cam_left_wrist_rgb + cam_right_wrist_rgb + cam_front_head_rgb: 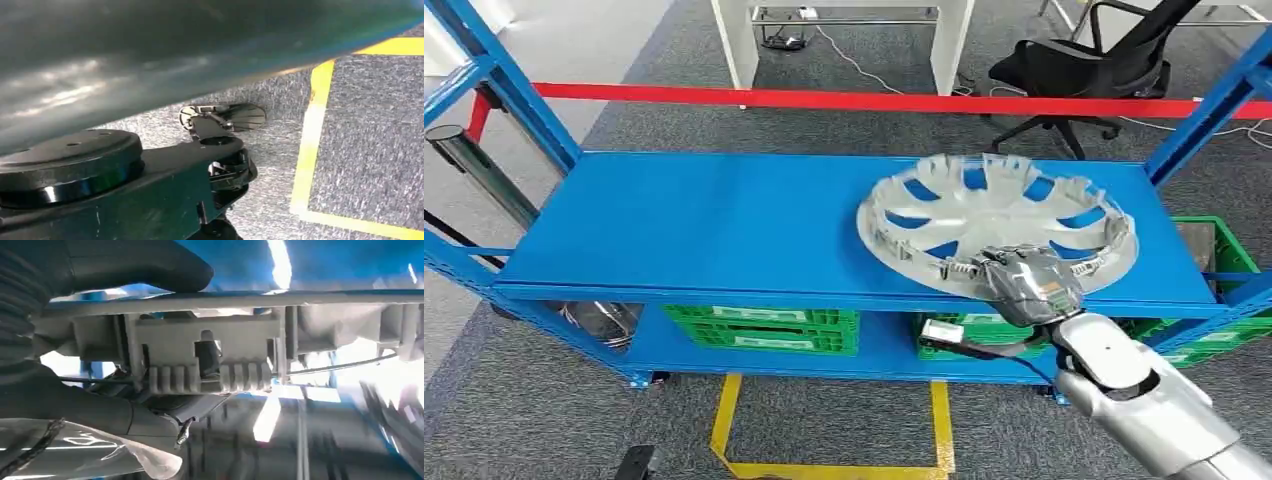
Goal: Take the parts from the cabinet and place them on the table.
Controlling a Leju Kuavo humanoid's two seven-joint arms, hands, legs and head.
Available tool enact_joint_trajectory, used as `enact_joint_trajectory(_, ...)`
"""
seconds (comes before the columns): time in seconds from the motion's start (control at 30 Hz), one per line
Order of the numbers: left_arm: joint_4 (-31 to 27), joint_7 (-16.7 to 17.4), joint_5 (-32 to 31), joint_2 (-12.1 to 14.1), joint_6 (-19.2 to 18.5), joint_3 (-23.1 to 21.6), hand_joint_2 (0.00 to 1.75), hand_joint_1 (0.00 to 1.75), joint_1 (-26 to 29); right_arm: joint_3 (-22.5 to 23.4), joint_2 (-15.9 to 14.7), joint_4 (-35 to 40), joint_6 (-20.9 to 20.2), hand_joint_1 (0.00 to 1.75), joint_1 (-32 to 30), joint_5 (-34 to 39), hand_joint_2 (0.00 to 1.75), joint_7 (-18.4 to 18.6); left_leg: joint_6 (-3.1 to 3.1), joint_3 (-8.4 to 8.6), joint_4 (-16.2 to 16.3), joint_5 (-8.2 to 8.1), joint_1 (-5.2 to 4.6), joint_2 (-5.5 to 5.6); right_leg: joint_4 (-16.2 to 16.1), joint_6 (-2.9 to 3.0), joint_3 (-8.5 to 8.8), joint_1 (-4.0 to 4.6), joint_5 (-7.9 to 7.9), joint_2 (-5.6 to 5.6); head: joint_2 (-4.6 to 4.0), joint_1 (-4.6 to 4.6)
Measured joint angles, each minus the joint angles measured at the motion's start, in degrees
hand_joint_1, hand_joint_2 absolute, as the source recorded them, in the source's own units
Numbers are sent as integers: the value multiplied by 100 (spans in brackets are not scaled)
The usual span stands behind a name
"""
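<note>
A silver wheel cover [999, 222] with curved spokes lies on the blue shelf [704, 225] of the cabinet, toward its right end. My right hand [1027, 283] grips the near rim of the cover, at the shelf's front edge. In the right wrist view the rim and its clips [210, 357] fill the middle, with my thumb [145, 262] on one side of the rim and my fingers [75, 407] on the other. The cover's near edge looks slightly raised off the shelf.
Green crates [759, 328] stand on the lower shelf, another green crate [1214, 245] at the right end. A red tape [874, 100] runs behind the cabinet, with a black office chair [1099, 65] and white desk [844, 35] beyond. Yellow floor tape [824, 465] lies in front.
</note>
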State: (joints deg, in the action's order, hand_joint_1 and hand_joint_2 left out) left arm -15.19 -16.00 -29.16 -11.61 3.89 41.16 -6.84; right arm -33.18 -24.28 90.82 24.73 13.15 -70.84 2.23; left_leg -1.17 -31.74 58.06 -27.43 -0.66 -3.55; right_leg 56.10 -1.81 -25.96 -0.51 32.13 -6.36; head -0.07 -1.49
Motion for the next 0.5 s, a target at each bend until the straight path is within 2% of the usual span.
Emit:
enact_joint_trajectory(0.1,0,0,-7,-7,28,11,0,0,6,48,105,361,706,175,-169,-339,175,-149,0,-1,-1,0,0,-1,0,1,-3,0,1,1,0,0)
enact_joint_trajectory(0.2,0,0,-20,-17,48,22,0,0,4,48,220,652,1191,175,-301,-552,175,-282,0,-1,-1,0,1,-1,0,2,-3,0,3,0,0,2)
enact_joint_trajectory(0.37,0,0,-26,-20,55,22,0,0,3,39,391,950,1415,175,-454,-712,175,-433,0,0,-3,0,1,-1,0,3,-3,0,2,2,0,2)
enact_joint_trajectory(0.5,0,0,-26,-24,74,22,0,0,5,194,681,1233,1415,175,-641,-633,175,-1210,1,-1,-2,1,0,-1,0,2,-2,-1,2,1,0,0)
